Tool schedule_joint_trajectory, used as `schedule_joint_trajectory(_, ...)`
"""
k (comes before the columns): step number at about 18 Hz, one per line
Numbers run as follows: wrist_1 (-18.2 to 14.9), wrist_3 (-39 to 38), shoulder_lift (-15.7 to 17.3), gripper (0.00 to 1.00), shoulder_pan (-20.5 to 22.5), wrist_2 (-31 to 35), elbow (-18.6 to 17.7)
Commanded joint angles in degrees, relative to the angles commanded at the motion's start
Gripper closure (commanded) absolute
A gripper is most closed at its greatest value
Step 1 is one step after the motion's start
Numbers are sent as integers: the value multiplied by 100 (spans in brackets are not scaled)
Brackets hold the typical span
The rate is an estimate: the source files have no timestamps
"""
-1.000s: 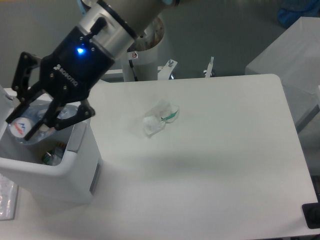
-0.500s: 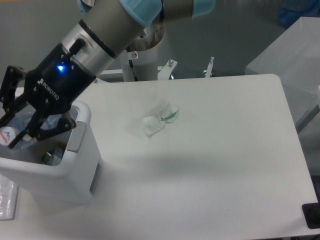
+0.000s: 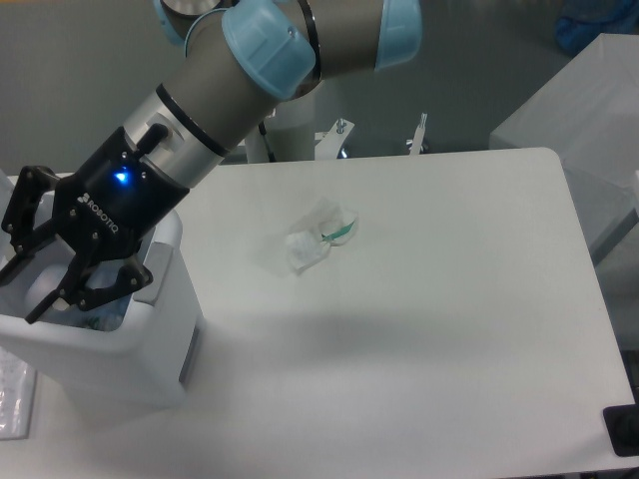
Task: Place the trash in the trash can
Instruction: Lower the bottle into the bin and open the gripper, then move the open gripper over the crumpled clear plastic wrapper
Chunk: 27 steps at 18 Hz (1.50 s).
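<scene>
I held the gripper [image 3: 28, 289] over the trash can [image 3: 150, 339] — fingers spread, grasping nothing; the wrapper [image 3: 318, 238] lay on the table [image 3: 449, 329].

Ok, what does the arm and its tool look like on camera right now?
The arm is grey metal tubing with light blue joint caps. The tool is black, with white ROBOTIQ lettering, a glowing blue light, a silver collar above it, and two black linkage fingers.

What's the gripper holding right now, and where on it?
Nothing visible. The gripper is open over the trash can; no bottle shows between its fingers. The wrapper lies on the table.
</scene>
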Motion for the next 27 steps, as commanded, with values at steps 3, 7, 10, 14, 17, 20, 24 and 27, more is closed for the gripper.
schedule_joint_trajectory(3, 9, 0, 9, 13, 26, 0, -27)
schedule_joint_trajectory(7, 0, -9, 18, 8, 377, 0, -27)
schedule_joint_trajectory(10, 0, -17, 18, 5, 833, 0, -36)
schedule_joint_trajectory(14, 9, 26, 26, 2, 1396, -44, -246)
schedule_joint_trajectory(17, 26, 79, 26, 2, 1696, -44, -457)
schedule_joint_trajectory(20, 26, 473, 61, 2, 1854, -18, -816)
schedule_joint_trajectory(24, 18, 1088, 254, 2, 2083, 9, -1352)
schedule_joint_trajectory(27, 18, 1922, 509, 2, 2302, 17, -2098)
